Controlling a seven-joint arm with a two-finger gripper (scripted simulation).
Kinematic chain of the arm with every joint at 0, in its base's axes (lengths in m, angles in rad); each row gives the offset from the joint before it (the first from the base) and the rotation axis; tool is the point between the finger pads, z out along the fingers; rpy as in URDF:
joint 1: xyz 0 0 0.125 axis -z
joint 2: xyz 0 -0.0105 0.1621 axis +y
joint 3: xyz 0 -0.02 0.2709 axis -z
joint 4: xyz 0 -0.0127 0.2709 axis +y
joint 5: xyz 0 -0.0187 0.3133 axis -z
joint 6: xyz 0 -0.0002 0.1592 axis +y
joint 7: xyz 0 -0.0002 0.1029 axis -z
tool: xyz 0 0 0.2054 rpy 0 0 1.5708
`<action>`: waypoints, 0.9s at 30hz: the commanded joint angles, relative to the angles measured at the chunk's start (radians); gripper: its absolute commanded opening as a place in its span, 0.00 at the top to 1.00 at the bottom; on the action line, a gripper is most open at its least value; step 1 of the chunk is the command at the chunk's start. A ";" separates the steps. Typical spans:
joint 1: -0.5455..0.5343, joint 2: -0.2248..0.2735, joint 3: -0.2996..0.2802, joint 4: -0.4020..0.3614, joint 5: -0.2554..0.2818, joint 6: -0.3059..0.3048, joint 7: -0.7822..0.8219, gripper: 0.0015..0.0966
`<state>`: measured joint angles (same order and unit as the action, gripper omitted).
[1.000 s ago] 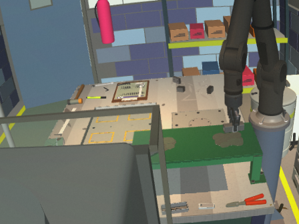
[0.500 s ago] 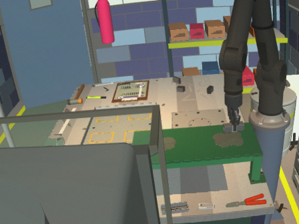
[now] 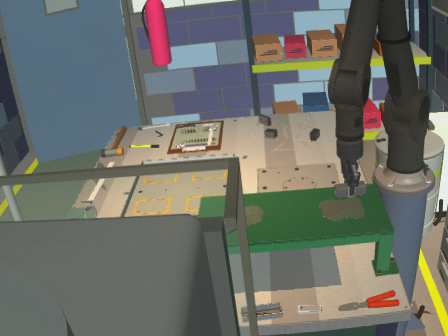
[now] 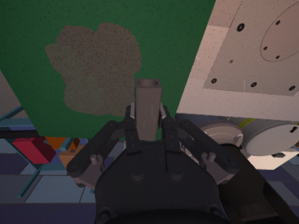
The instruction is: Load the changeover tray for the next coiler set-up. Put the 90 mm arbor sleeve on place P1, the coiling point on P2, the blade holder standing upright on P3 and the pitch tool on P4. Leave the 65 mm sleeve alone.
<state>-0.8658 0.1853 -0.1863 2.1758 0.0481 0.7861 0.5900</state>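
On the green stand [image 3: 310,212] at the right of the bench, a grey square-section block with a hole in its end [image 4: 147,108], probably the blade holder, is gripped by my closed gripper [image 3: 350,190] at the stand's rear edge beside a brown stain [image 3: 342,209]. The tray's yellow-outlined places [image 3: 172,192] lie on the left of the bench, partly hidden by a grey frame. Small dark parts [image 3: 270,133] [image 3: 314,134] [image 3: 264,120] lie apart on the far bench top.
Behind the bench a brick wall carries shelves of boxes [image 3: 295,45] and a red extinguisher [image 3: 157,32]. A grey frame and panel [image 3: 110,270] block the near left. A clipboard [image 3: 196,136], a marker [image 3: 144,146] and red pliers [image 3: 372,301] lie about.
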 commanded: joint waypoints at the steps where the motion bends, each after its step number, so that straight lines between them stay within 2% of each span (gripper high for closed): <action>1: 0.000 -0.003 0.000 -0.003 -0.001 0.003 0.001 0.93; 19: 0.003 -0.033 -0.001 -0.023 -0.010 0.051 0.010 0.93; 23: 0.006 -0.065 -0.001 -0.047 -0.019 0.105 0.019 0.93; 27: 0.009 -0.112 0.000 -0.092 -0.031 0.195 0.031 0.93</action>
<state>-0.8562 0.0740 -0.1863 2.0868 0.0163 0.9830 0.6219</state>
